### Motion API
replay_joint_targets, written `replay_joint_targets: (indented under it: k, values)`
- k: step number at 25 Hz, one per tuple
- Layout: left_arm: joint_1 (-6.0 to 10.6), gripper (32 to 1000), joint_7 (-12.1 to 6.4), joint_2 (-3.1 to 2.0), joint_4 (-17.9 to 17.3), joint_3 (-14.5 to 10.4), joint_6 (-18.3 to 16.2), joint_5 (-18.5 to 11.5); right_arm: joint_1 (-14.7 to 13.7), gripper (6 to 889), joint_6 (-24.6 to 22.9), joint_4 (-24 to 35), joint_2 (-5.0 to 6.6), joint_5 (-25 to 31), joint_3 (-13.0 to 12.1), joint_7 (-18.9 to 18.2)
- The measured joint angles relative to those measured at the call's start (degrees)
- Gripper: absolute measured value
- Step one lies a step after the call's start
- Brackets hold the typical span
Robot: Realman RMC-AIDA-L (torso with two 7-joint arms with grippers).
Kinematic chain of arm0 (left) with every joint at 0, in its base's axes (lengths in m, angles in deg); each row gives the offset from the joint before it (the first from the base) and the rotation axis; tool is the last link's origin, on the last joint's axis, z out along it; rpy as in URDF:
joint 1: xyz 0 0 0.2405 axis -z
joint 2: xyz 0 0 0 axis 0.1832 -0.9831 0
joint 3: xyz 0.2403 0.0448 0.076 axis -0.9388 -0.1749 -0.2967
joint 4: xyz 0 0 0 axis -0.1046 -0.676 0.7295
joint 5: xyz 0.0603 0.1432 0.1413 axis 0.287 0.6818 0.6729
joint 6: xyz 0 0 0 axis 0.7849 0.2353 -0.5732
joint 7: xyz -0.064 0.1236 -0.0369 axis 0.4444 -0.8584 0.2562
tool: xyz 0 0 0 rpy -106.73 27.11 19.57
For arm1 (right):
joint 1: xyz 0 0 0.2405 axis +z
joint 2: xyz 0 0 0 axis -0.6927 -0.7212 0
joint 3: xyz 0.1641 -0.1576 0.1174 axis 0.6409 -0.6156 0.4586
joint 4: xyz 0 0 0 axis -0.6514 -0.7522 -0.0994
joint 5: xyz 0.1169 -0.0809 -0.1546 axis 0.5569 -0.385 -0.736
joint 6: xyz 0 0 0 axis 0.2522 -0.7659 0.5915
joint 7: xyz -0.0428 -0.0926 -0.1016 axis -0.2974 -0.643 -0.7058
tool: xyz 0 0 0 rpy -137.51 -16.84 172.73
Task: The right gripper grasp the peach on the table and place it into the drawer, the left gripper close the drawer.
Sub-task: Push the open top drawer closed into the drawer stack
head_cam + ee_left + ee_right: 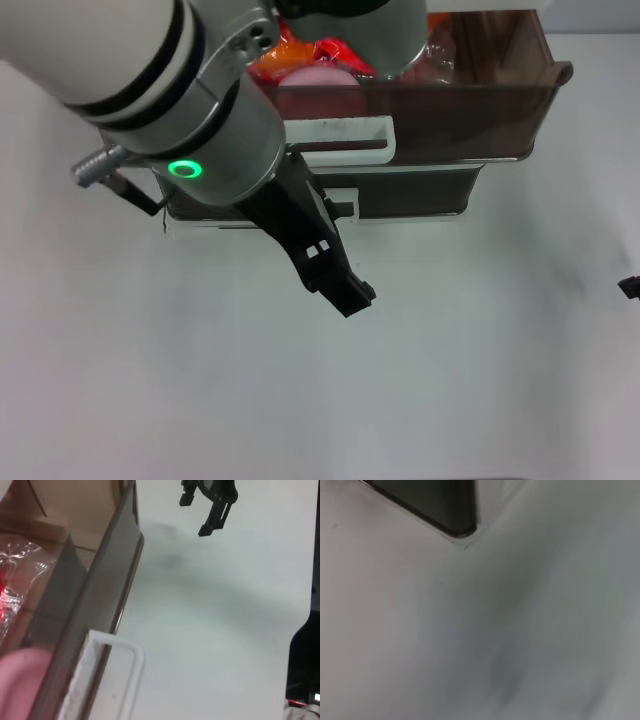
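Nearest the head camera, the left gripper (345,292), fingers together, hovers before the open smoky-brown translucent drawer (450,105). Inside lies the matte pink peach (318,78). Closing remains: push the scuffed white handle (345,135). Right gripper (210,507): jaws apart.

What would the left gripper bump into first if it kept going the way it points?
Probably just the bare table. The left gripper points down and away from the drawer, though depth is hard to judge.
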State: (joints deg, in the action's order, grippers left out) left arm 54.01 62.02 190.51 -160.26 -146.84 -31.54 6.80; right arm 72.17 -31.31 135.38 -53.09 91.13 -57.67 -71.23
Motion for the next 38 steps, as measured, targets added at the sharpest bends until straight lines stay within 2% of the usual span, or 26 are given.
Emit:
replay_joint_targets:
  k: [5,12,17,22,27,32,34,38]
  values:
    - [2.35,879,-1.7,0.0,4.64,1.57,2.13,-0.05,0.56,837,0.94,-0.3,-0.07,-0.04,-0.19,0.13]
    - [4.3,879,-5.81,-0.05,9.59,5.52,4.89,2.19,1.29,838,0.99,0.1,-1.14,-0.25,-0.16,0.39]
    - [6.6,879,-8.32,-0.07,15.14,8.63,7.2,2.92,1.6,838,1.03,0.14,-1.27,-0.08,-0.17,0.48]
    - [7.42,879,-9.83,-0.15,18.0,10.69,8.41,3.0,2.06,838,1.1,0.15,-1.45,-0.08,-0.17,0.51]
    - [7.66,879,-10.53,-0.14,19.67,11.0,9.6,3.44,2.3,836,1.11,0.14,-1.51,-0.09,-0.17,0.54]
    - [7.46,879,-10.41,-0.09,19.99,11.04,9.56,3.76,2.55,836,1.11,0.14,-1.56,-0.09,-0.17,0.55]
    - [7.41,878,-10.02,-0.05,19.94,10.97,9.25,3.08,2.55,836,1.11,0.14,-1.56,-0.09,-0.17,0.55]
    - [7.2,878,-9.42,-0.01,19.27,10.55,7.68,-0.11,2.55,836,1.11,0.14,-1.54,-0.1,-0.17,0.55]
